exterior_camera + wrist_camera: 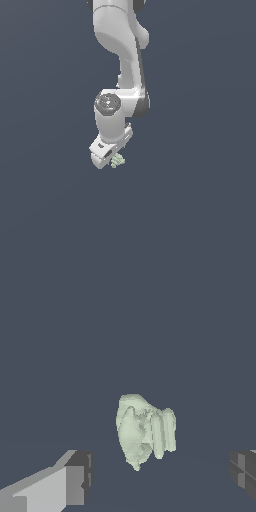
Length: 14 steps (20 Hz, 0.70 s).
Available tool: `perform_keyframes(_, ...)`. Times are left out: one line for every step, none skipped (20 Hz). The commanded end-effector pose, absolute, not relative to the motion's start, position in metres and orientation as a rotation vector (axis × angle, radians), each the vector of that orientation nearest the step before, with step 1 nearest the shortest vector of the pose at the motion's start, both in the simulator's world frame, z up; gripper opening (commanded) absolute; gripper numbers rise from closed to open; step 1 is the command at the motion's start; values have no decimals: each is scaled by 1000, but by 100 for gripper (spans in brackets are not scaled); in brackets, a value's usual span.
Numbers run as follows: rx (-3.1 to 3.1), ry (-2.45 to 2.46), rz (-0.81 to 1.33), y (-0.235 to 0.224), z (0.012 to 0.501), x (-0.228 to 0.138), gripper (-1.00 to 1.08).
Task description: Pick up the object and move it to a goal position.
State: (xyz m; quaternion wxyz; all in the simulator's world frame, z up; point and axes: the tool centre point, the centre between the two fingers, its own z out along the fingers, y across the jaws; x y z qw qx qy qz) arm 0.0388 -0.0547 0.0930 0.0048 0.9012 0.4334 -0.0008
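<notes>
The object (144, 431) is a small pale green, lumpy thing lying on the dark grey floor. In the exterior view the object (118, 161) peeks out just beside the white gripper, toward the exterior view's right of it. My gripper (160, 476) is open; its two fingers stand wide apart, one on each side of the object, neither touching it. In the exterior view the gripper (111, 159) is low, right over the object, and its body hides the fingertips and part of the object.
The white arm (122, 60) reaches down from the top of the exterior view. A uniform dark grey floor (200, 200) lies all around.
</notes>
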Motion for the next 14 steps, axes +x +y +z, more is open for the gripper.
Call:
perform_keyframes(2796, 1419, -2, -54, 89, 40, 100)
perform_keyframes(2788, 1438, -1, -54, 87, 40, 100)
perform_keyframes(2780, 1454, -1, -54, 86, 40, 100)
perform_keyframes(2773, 1469, -1, -54, 85, 40, 100)
perform_keyframes(2768, 1482, -1, -54, 84, 40, 100)
perform_keyframes(2763, 1492, -1, -54, 83, 40, 100)
perform_keyframes(2758, 1501, 0, -54, 83, 41, 100)
perform_keyframes(2755, 1508, 0, -54, 82, 41, 100)
perform_keyframes(2753, 1513, 0, -54, 82, 41, 100)
perform_keyframes(2751, 1516, 0, -54, 82, 41, 100)
perform_keyframes(2751, 1517, 0, -54, 82, 41, 100)
perform_keyframes(2754, 1511, -1, -54, 82, 41, 100)
perform_keyframes(2754, 1511, -1, -54, 82, 41, 100)
perform_keyframes(2754, 1511, -1, -54, 80, 40, 100)
